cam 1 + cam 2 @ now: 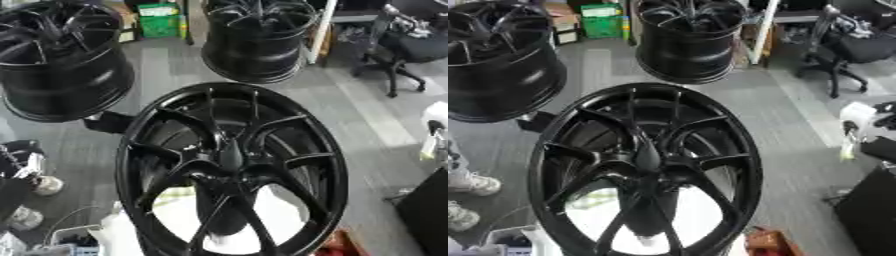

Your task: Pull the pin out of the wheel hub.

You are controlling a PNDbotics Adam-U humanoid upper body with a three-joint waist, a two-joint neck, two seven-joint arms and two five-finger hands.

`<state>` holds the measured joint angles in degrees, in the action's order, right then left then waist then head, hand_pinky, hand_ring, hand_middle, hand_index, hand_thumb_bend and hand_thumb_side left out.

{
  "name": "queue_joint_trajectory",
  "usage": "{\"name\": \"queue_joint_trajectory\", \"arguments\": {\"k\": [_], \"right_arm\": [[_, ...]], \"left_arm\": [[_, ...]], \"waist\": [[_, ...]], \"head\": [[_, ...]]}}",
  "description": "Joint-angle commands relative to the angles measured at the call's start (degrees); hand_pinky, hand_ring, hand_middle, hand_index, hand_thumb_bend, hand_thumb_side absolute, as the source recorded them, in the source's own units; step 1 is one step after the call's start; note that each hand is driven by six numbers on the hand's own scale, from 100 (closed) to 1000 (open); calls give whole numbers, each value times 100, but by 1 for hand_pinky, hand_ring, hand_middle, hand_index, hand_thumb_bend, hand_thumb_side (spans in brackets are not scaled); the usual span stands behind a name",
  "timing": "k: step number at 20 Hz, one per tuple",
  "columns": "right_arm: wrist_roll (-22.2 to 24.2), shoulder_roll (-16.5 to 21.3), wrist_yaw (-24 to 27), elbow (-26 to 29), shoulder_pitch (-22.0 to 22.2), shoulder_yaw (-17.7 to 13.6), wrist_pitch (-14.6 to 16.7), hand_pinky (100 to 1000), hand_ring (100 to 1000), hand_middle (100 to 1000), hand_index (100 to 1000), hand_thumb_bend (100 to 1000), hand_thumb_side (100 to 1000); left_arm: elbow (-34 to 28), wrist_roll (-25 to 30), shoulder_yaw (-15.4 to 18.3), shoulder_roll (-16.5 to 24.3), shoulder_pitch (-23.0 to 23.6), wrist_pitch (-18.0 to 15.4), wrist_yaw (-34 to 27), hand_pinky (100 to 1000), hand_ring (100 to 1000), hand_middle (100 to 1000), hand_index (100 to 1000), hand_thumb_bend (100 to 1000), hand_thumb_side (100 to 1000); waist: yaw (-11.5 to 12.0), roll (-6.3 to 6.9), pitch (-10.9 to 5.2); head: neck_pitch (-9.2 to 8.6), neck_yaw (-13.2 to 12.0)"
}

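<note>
While the left eye view looks down onto a grey floor, a large black wheel (232, 170) fills its middle, its spokes meeting at the hub (231, 156); a dark upright shape rises at the hub, but whether that is the pin cannot be told. Beyond the wheel to its upper left stands a second black rim (61, 60), and straight beyond it a third rim (258, 37). An office chair (398, 47) sits well apart, up and right of the wheel. Only part of one robot hand shows, so whether the fingers are spread or curled cannot be told. From the right eye view, a green box (604, 22) lies beyond the wheel between the two far rims, and a white shoe (474, 184) shows left of the wheel.
</note>
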<state>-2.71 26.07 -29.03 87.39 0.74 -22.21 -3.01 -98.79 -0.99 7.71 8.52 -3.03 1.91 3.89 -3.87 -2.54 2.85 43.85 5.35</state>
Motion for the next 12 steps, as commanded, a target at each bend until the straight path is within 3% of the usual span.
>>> {"name": "queue_joint_trajectory", "arguments": {"k": [1, 5, 12], "right_arm": [[-695, -280, -96, 241, 36, -340, -224, 801, 741, 794, 872, 318, 504], [-1111, -616, 42, 520, 138, -400, -310, 788, 725, 771, 864, 300, 495], [-1128, -989, 262, 879, 158, -297, -232, 765, 694, 737, 847, 267, 469]], "left_arm": [[-99, -36, 60, 67, -51, -2, 19, 641, 619, 643, 603, 113, 260], [-97, -40, 62, 49, -55, 1, 16, 641, 619, 643, 604, 113, 261], [-99, -46, 65, 41, -63, 0, 11, 642, 620, 643, 604, 113, 264]], "waist": [[2, -6, -26], [0, -14, -26], [-16, 4, -15]], "head": [[27, -28], [27, -44], [27, -49]]}}
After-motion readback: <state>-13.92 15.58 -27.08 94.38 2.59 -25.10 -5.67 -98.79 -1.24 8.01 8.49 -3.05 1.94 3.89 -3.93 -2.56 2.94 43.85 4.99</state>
